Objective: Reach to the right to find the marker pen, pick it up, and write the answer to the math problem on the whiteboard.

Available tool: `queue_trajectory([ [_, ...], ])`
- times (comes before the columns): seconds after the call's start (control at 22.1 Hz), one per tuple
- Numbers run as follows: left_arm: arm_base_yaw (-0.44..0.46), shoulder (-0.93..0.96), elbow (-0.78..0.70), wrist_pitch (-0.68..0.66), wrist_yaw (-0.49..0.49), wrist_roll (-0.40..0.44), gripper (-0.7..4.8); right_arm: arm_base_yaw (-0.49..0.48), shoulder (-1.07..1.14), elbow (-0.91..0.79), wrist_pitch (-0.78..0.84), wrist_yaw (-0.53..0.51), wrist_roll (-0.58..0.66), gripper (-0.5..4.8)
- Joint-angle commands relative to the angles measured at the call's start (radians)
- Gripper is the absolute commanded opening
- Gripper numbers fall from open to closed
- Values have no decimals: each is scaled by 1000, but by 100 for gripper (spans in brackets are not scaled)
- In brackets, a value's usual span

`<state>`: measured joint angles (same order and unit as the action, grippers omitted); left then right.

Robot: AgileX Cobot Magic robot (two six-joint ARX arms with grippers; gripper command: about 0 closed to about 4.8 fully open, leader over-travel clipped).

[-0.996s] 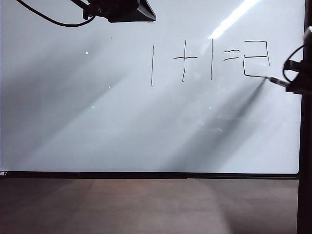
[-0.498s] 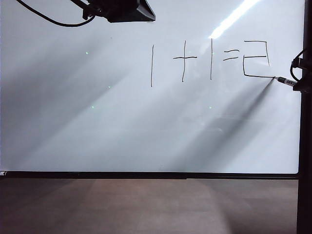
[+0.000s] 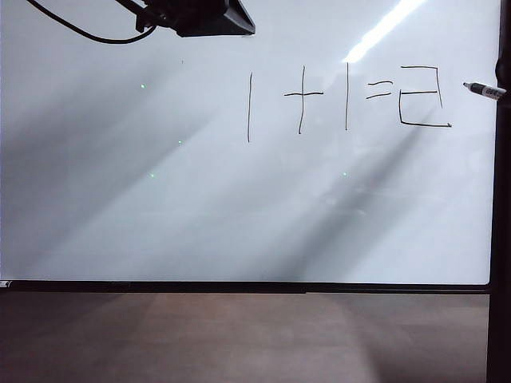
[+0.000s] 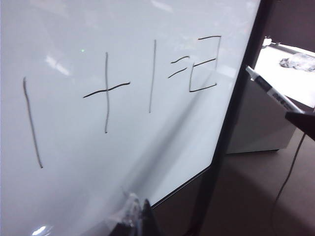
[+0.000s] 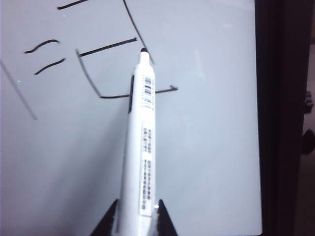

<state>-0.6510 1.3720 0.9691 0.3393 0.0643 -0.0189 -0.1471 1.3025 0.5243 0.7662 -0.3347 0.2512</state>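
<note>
- Whiteboard point(image 3: 160, 199): glossy white, thin black frame, fills most of the exterior view. Bright glare streak near its upper right; soft grey shadow bands slant across the face. Lower and left areas carry no writing, wide open surface.
- Tabletop point(image 3: 239, 335): brown strip below the board's bottom frame edge, in shadow.
- Board's right frame edge point(image 3: 501, 199): dark vertical bar, close beside the writing; only a narrow white margin lies between the last stroke and this edge.
- Left arm point(image 3: 200, 16): dark housing with a black cable point(image 3: 72, 30), at the top of the exterior view, up and left of the writing, well apart from it. Left end effector point(image 4: 140, 219): only a dark tip shows at the frame edge of the left wrist view; its jaws are closed.
- Math problem point(image 3: 315, 100): thin black strokes, one plus one equals, tall verticals, upper right part of the board.
- Answer point(image 3: 421, 96): boxy angular two, straight strokes, just right of the equals sign; its bottom stroke ends near the right frame.
- Marker pen point(image 3: 484, 90): pale barrel with printed band, dark pointed tip aimed toward the board. It sits at the right border, off the surface, tip beside the answer's upper half.
- Right end effector point(image 5: 137, 216): two dark fingers point(image 5: 165, 221) closed narrowly on the pen's rear barrel; seen in both wrist views.
</note>
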Motion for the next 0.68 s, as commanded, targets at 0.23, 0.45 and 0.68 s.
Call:
queue_trajectory([
  [0.23,-2,-3,2,5,2,1,-5,3,-129,-6,-129,29,22,-7],
  [0.45,-2,-3,2,5,2,1,-4,3,-265,-6,-257,95,13,-7],
  [0.68,-2,-3,2,5,2,1,-5,3,-449,-24,-412,190,1,-7],
])
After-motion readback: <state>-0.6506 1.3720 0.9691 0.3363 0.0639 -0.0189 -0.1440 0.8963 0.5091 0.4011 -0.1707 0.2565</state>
